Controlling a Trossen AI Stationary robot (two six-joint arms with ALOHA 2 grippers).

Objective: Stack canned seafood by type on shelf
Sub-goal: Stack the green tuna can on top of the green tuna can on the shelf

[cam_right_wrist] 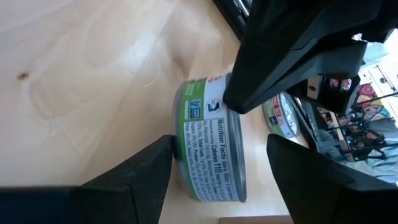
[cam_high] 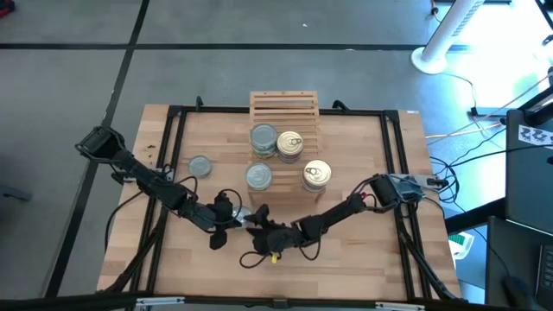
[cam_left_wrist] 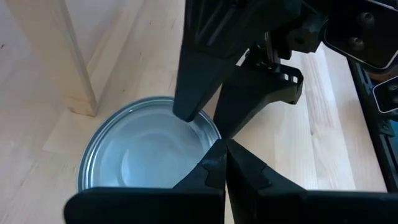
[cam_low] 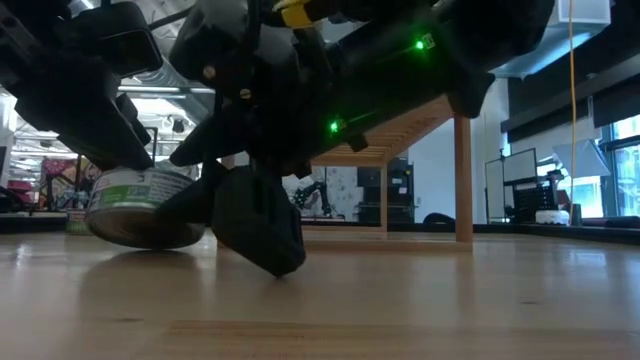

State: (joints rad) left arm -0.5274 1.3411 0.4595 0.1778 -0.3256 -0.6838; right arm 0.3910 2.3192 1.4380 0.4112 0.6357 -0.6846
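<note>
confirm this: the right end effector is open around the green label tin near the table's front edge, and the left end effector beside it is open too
Not quite. The left end effector is shut, with its fingers pressed together at the tin, as the left wrist view shows. The rest holds: the right end effector is open around that green label tin near the table's front edge.

Tin near front of rack partly covered from above by both grippers; its top partly hidden by gripper fingers in left wrist view; tin labels on rack too small to read; rack top hidden behind arms in low view; far-room detail blurred.
</note>
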